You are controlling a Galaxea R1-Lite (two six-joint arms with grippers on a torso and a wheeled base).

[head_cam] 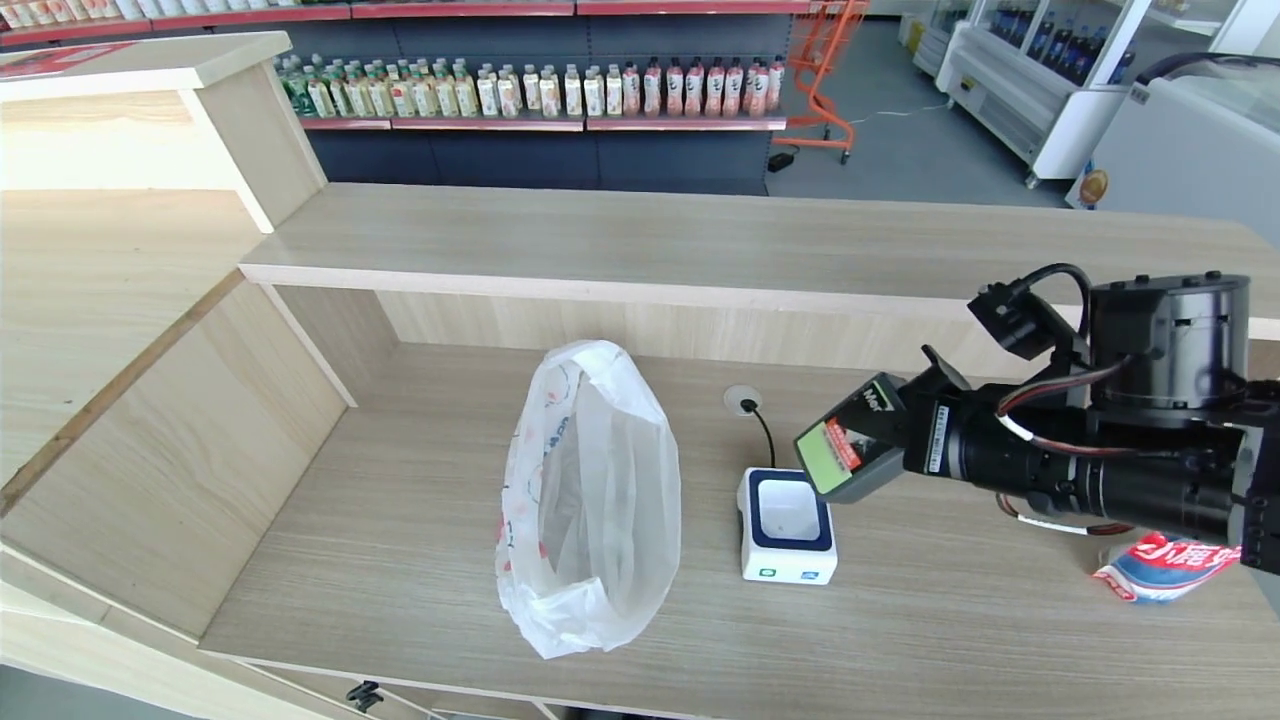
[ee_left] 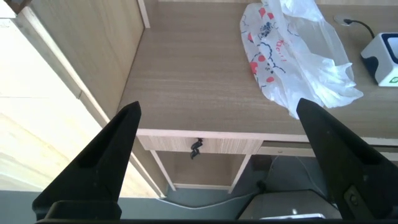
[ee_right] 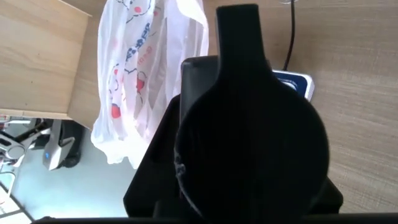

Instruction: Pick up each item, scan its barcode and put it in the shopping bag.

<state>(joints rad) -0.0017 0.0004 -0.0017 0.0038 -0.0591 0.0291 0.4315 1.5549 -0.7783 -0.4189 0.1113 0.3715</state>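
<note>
— Starting at the far left, what do we have?

— We see the left gripper [ee_left: 219, 112] well to the left of the scanner [head_cam: 787, 525] and nearer the robot, out past the front edge of the counter [head_cam: 400, 560]. Its two dark fingers [ee_left: 106, 162] stand wide apart with nothing between them.

— And closer to the scanner?

— Just left of the scanner we find the shopping bag [head_cam: 590, 500], white plastic with red and blue print, standing slumped on the counter with its mouth open upward. We can't tell whether anything lies inside.

— The scanner itself?

— A small white block with a dark blue frame around its window, face up. A black cable [head_cam: 765, 435] runs from behind it to a round hole in the counter.

— And the item?

— We see a grey box [head_cam: 845, 455] with a red and green label held in the air just above the scanner's right edge, tilted. The right gripper [head_cam: 900, 425] has its fingers clamped on it.

— Further right?

— Well right of the scanner a red, white and blue snack packet [head_cam: 1165, 567] lies on the counter, partly hidden by the right arm.
</note>
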